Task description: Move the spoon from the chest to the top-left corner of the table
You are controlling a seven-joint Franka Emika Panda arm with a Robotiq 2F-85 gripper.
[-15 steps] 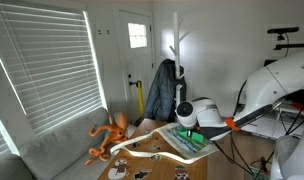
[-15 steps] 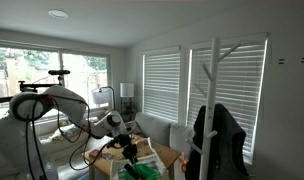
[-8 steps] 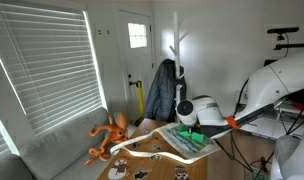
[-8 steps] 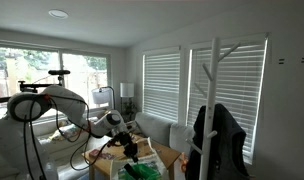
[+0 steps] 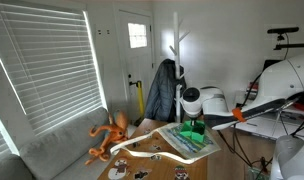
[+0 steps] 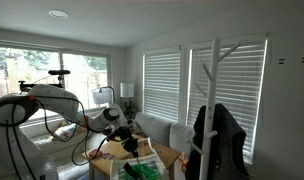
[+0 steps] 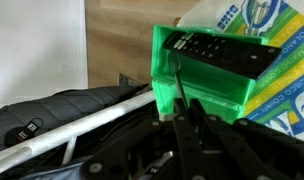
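Exterior view, arm from the right
- arm [image 5: 254, 108]: white, reaches in over the desk [image 5: 144, 127]
- pincer [image 5: 195, 127]: just above the green chest [image 5: 193, 134], fingers pointing down; opening too small to read
- chest: sits on a flat printed tote bag at the desk's far end
- surroundings: orange plush octopus [image 5: 109, 135] on the grey sofa [image 5: 52, 150]; dark jacket [image 5: 162, 92] on a white coat stand [image 5: 178, 45]

Exterior view, arm from the left
- pincer [image 6: 129, 146]: low over the desk [image 6: 164, 155], with green clutter just beside it; fingers not resolvable

Wrist view
- chest [image 7: 207, 88]: open green box, a black remote-like slab [image 7: 217, 48] lying in it
- pincer [image 7: 187, 122]: dark fingers close together at the chest's front wall; cannot tell whether they clamp anything
- spoon: not identified for certain; a thin dark shaft [image 7: 173, 85] runs from the fingertips up the chest wall
- floor [image 7: 117, 40]: bare wood beyond the chest
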